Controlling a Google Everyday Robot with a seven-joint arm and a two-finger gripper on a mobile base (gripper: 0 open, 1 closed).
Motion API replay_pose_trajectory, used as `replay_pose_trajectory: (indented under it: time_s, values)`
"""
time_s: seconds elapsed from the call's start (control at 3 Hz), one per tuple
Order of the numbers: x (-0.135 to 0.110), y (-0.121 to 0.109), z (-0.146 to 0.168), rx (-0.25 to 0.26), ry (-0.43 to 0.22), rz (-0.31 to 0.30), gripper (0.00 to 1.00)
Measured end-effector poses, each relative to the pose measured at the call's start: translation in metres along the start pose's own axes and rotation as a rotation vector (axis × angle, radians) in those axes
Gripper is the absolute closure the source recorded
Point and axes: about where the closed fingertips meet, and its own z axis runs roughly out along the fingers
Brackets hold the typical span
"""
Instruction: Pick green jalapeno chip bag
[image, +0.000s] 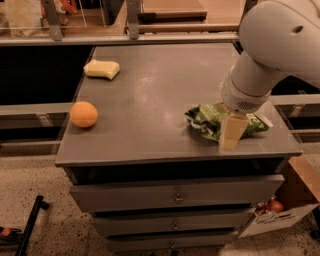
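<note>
The green jalapeno chip bag (206, 120) is a wrinkly glossy green foil bag. It lies on the grey cabinet top (150, 100) near the front right corner. My gripper (231, 136) hangs from the white arm (260, 65) directly over the bag's middle and hides part of it. Its tip reaches down close to the front edge of the top. The bag's right end shows past the gripper.
An orange ball (83, 114) sits near the left front edge. A pale yellow sponge block (102, 69) lies at the back left. Drawers (175, 197) are below the top. A cardboard box (280, 210) stands on the floor at the right.
</note>
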Motion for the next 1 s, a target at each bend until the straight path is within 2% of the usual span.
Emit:
replay_pose_trajectory:
  time_s: [0.33, 0.67, 1.0]
  values:
    - [0.004, -0.009, 0.027, -0.086, 0.002, 0.005, 0.18]
    - [0.003, -0.008, 0.036, -0.199, -0.054, 0.009, 0.41]
    - [0.002, -0.009, 0.024, -0.286, -0.177, 0.01, 0.64]
